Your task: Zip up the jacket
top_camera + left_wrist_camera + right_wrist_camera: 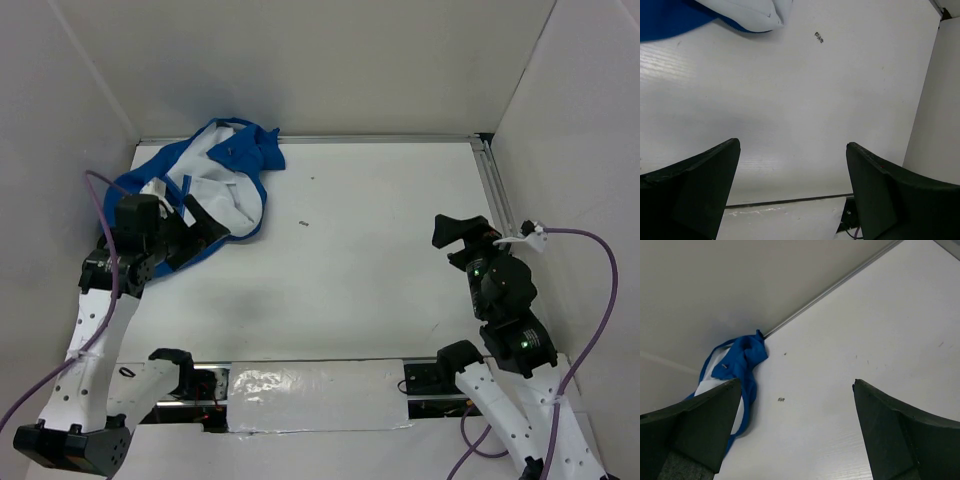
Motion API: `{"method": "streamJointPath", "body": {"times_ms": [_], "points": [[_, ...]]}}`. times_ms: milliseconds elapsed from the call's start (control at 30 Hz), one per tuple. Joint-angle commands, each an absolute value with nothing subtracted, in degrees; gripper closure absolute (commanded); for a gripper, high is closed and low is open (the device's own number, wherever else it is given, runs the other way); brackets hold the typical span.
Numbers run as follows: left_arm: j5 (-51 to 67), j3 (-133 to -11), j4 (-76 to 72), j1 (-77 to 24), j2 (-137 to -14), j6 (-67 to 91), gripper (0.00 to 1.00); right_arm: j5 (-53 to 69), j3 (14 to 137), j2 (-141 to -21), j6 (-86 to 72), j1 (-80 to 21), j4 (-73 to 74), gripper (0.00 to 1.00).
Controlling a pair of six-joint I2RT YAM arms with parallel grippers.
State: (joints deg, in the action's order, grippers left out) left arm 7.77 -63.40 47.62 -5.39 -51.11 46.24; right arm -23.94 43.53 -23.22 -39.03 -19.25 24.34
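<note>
The blue jacket [215, 170] lies crumpled in the table's back left corner, its white lining turned up. My left gripper [207, 236] is open and empty at the jacket's near edge. In the left wrist view only a corner of the jacket [715, 12] shows at top left, beyond the open gripper [792, 150]. My right gripper [462, 240] is open and empty at the right side, far from the jacket. The right wrist view shows the jacket [737, 362] far off by the back wall, partly behind the left finger of the open gripper [797, 385]. I cannot make out the zipper.
White walls enclose the table at the back, left and right. A metal rail [495, 190] runs along the right and back edges. A small dark speck [303, 224] lies on the table right of the jacket, also in the left wrist view [818, 36] and the right wrist view [781, 400].
</note>
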Motion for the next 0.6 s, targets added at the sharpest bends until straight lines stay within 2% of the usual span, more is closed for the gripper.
{"method": "streamJointPath", "body": {"times_ms": [0, 233, 433, 567], "points": [[8.9, -63.7, 43.3, -5.1, -50.5, 43.5, 0.01, -26.4, 43.4, -23.6, -37.3, -19.2, 25.0, 0.00], [6.3, -66.7, 38.9, -5.1, -58.1, 41.6, 0.01, -26.2, 45.0, -29.1, -36.5, -19.2, 26.9, 0.00], [4.2, -70.3, 31.3, -4.0, -68.1, 36.5, 0.01, -20.5, 45.4, -32.3, -32.4, -19.1, 25.1, 0.00], [5.5, -74.2, 27.8, -0.8, -79.0, 35.1, 0.01, -19.0, 44.2, -33.3, -32.1, -18.3, 23.7, 0.00]]}}
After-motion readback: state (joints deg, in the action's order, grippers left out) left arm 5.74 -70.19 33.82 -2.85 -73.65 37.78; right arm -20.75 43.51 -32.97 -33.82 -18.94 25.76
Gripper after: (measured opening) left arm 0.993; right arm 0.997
